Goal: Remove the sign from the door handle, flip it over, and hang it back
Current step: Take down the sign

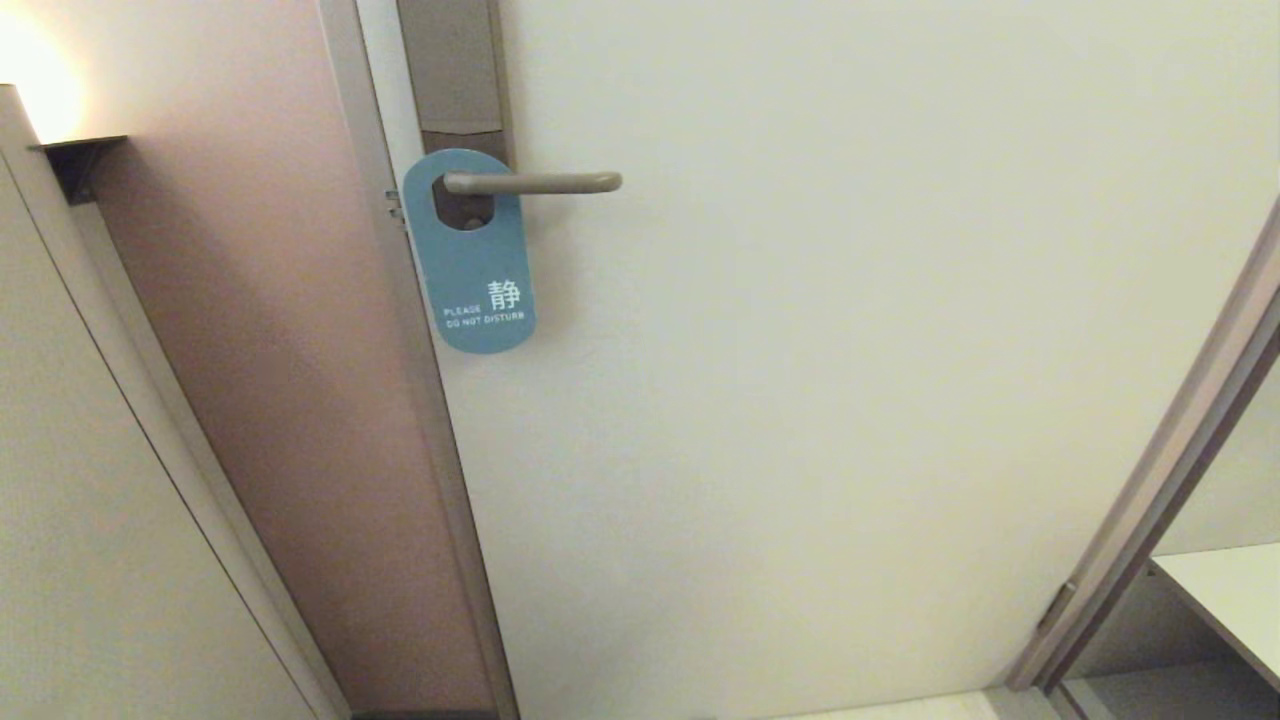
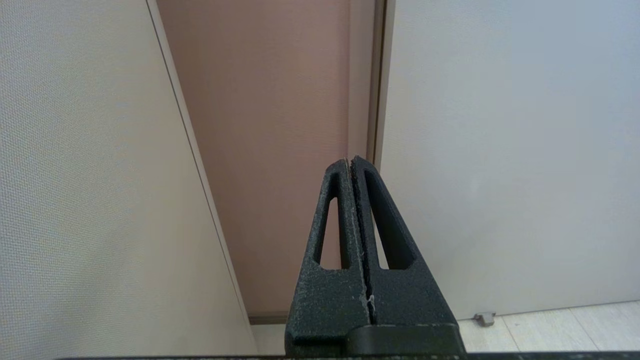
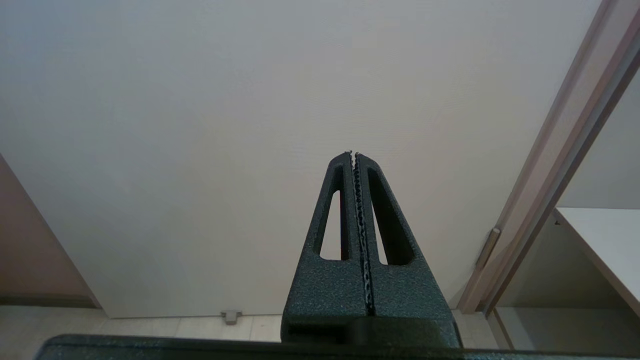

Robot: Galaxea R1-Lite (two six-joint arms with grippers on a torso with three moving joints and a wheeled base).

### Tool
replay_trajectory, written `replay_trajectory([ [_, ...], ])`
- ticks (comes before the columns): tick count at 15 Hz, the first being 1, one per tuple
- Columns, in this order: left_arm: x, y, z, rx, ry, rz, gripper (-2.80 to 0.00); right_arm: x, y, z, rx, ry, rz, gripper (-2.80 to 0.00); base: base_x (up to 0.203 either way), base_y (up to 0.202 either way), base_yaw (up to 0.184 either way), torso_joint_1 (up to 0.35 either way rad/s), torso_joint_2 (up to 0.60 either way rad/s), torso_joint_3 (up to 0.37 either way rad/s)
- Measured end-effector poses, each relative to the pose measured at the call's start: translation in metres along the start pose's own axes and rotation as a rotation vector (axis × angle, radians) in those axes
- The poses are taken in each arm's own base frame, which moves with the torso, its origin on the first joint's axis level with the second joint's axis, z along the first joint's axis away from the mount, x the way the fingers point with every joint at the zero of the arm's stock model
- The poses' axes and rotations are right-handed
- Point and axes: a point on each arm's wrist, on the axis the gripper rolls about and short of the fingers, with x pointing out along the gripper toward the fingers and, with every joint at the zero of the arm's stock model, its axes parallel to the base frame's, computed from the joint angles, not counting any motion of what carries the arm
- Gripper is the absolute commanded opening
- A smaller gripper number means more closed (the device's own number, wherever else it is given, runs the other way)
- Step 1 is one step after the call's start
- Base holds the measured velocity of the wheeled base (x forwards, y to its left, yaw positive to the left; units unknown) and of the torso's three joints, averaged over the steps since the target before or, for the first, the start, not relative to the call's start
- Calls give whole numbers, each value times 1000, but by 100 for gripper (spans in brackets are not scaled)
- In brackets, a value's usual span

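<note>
Pale cream door (image 1: 850, 400) is filling most of the head view, standing between a dusky pink wall panel (image 1: 270, 350) on one side and a frame with a shelf edge (image 1: 1220, 590) on the other. Hanging by its oval hole from the door handle (image 1: 535, 182), close to the backplate (image 1: 455, 70), the sign (image 1: 475, 255) is showing its blue "DO NOT DISTURB" face and lying flat against the door. Neither arm is appearing in the head view; both are waiting low, well apart from the sign. Seen from its own wrist camera, the left gripper (image 2: 351, 161) is pointing toward the seam between door and pink panel with fingers pressed together, and the right gripper (image 3: 352, 154) is facing bare door, likewise closed on nothing. By the look of it the task is standing at its very end: neither arm is needing to do anything more, and the sign is hanging back on the lever. Its white reverse is staying hidden, and the backplate is running out of frame above
</note>
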Motion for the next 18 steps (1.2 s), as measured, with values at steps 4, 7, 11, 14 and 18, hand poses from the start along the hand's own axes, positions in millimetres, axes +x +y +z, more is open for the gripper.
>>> replay_trajectory([
  [4,0,0,0,0,0,0,-280,0,0,0,0,0,1,-280,0,0,0,0,0,0],
  [7,0,0,0,-1,0,0,-280,0,0,0,0,0,1,-280,0,0,0,0,0,0],
  [11,0,0,0,0,0,0,-280,0,0,0,0,0,1,-280,0,0,0,0,0,0],
  [14,0,0,0,0,0,0,-280,0,0,0,0,0,0,-280,0,0,0,0,0,0],
  [18,0,0,0,0,0,0,-280,0,0,0,0,0,1,-280,0,0,0,0,0,0],
])
